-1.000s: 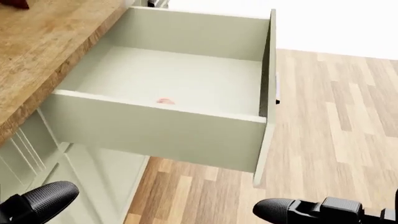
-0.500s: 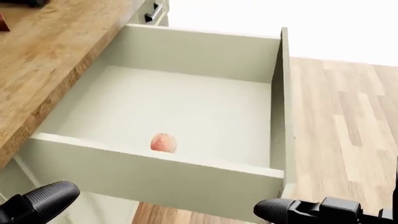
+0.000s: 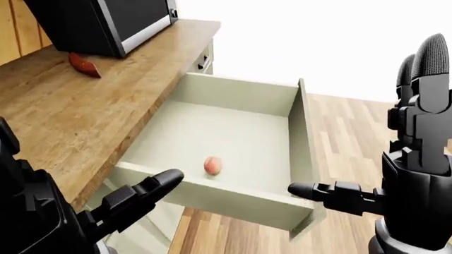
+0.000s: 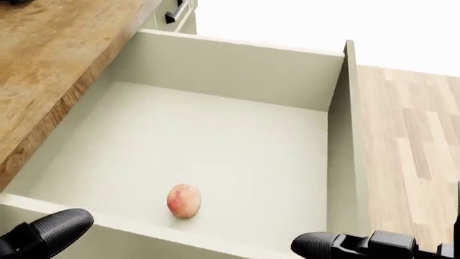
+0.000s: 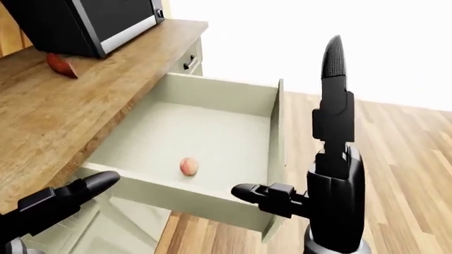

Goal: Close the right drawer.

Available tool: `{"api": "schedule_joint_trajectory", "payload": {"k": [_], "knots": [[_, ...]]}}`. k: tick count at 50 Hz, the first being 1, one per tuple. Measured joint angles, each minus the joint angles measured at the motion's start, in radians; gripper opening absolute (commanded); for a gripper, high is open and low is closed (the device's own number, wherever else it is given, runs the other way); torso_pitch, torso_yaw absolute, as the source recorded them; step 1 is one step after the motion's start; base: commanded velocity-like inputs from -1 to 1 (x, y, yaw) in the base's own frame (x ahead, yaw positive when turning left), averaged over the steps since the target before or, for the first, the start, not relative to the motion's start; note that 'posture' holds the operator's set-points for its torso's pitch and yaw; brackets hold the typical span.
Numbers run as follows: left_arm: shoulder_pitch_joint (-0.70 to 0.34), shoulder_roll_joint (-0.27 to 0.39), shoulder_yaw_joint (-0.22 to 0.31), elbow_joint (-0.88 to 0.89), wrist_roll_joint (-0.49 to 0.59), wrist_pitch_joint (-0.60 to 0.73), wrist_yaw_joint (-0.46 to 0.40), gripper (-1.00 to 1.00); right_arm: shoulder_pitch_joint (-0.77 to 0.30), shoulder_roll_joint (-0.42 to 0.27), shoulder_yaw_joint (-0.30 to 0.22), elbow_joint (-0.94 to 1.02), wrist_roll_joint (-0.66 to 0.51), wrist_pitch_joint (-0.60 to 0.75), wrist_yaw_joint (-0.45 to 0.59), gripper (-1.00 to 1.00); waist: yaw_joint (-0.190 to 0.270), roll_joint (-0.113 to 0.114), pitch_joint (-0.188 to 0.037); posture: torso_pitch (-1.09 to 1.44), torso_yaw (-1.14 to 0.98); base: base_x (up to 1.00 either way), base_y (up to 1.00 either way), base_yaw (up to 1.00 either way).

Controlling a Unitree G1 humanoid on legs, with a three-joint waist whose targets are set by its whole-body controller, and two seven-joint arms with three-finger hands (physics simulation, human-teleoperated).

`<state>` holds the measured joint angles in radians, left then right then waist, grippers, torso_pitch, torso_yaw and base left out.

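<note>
The right drawer [image 4: 349, 135] stands pulled far out from under the wooden counter [image 3: 85, 106], pale green inside. A small peach [image 4: 183, 200] lies on its floor near the side wall closest to me. My left hand [image 3: 141, 196] is open at the lower left of the left-eye view, its finger pointing toward that near wall without touching it. My right hand [image 3: 406, 153] is open at the right, fingers upright and thumb pointing left, close to the drawer's front panel corner [image 3: 305, 211]. I cannot tell whether the thumb touches the panel.
A black microwave [image 3: 99, 21] and a red vegetable [image 3: 85, 65] sit on the counter at the upper left. A shut drawer with a dark handle [image 3: 205, 62] lies beyond the open one. Wood floor [image 3: 353, 132] spreads to the right of the drawer front.
The whole head view has shifted: the camera moved closer over the drawer, which now fills the picture, and the peach shows fully. Both hands keep their places in the view.
</note>
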<state>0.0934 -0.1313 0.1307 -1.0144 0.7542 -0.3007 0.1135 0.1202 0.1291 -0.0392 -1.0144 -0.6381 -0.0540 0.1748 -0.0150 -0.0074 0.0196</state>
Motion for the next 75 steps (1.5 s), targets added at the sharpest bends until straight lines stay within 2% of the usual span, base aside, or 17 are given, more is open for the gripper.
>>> {"api": "schedule_joint_trajectory", "payload": {"k": [11, 17, 24, 32, 36, 42, 48, 53, 59, 64, 70, 75], "knots": [[0.001, 0.010, -0.011, -0.007, 0.004, -0.002, 0.007, 1.00, 0.007, -0.014, 0.006, -0.001, 0.004, 0.005, -0.018, 1.00, 0.005, 0.003, 0.000, 0.00, 0.00, 0.00, 0.00, 0.00], [-0.003, 0.016, -0.015, -0.008, 0.006, 0.006, 0.010, 1.00, -0.022, 0.007, -0.009, -0.005, -0.001, 0.024, -0.004, 1.00, 0.004, 0.007, 0.003, 0.00, 0.00, 0.00, 0.00, 0.00], [-0.004, 0.021, -0.020, -0.010, 0.009, 0.011, 0.015, 1.00, -0.085, 0.060, -0.060, -0.006, -0.010, 0.059, 0.069, 1.00, 0.002, 0.014, 0.004, 0.00, 0.00, 0.00, 0.00, 0.00], [-0.001, 0.022, -0.021, -0.010, 0.010, 0.013, 0.017, 1.00, -0.153, 0.028, -0.170, -0.007, 0.042, 0.125, 0.106, 1.00, 0.002, 0.015, 0.002, 0.00, 0.00, 0.00, 0.00, 0.00], [0.000, 0.018, -0.017, -0.009, 0.007, 0.010, 0.014, 1.00, -0.188, -0.023, -0.231, -0.008, 0.075, 0.170, 0.110, 1.00, 0.005, 0.012, 0.001, 0.00, 0.00, 0.00, 0.00, 0.00], [0.001, 0.016, -0.014, -0.010, 0.003, 0.010, 0.014, 1.00, -0.223, -0.169, -0.353, -0.007, 0.192, 0.285, 0.070, 1.00, 0.012, -0.001, 0.000, 0.00, 0.00, 0.00, 0.00, 0.00], [0.004, 0.021, -0.017, -0.009, 0.004, 0.012, 0.017, 1.00, -0.188, -0.271, -0.407, 0.003, 0.288, 0.347, -0.004, 1.00, 0.016, -0.016, 0.000, 0.00, 0.00, 0.00, 0.00, 0.00], [0.005, 0.020, -0.015, -0.008, 0.003, 0.011, 0.018, 1.00, -0.149, -0.295, -0.487, 0.149, 0.353, 0.271, -0.062, 1.00, 0.017, -0.025, 0.001, 0.00, 0.00, 0.00, 0.00, 0.00], [0.002, 0.017, -0.013, -0.007, 0.002, 0.010, 0.015, 1.00, -0.115, -0.305, -0.512, 0.440, 0.370, 0.098, -0.133, 1.00, 0.018, -0.027, 0.002, 0.00, 0.00, 0.00, 0.00, 0.00], [0.001, 0.016, -0.014, -0.008, 0.004, 0.010, 0.014, 1.00, -0.108, -0.333, -0.500, 0.776, 0.368, -0.066, -0.217, 1.00, 0.019, -0.026, 0.003, 0.00, 0.00, 0.00, 0.00, 0.00], [-0.002, 0.013, -0.014, -0.006, 0.005, 0.011, 0.010, 1.00, -0.113, -0.369, -0.481, 1.043, 0.387, -0.203, -0.294, 1.00, 0.019, -0.020, 0.002, 0.00, 0.00, 0.00, 0.00, 0.00], [-0.006, 0.016, -0.012, -0.007, 0.004, 0.014, 0.009, 1.00, -0.150, -0.402, -0.419, 1.262, 0.389, -0.299, -0.362, 1.00, 0.017, -0.023, -0.002, 0.00, 0.00, 0.00, 0.00, 0.00]]}}
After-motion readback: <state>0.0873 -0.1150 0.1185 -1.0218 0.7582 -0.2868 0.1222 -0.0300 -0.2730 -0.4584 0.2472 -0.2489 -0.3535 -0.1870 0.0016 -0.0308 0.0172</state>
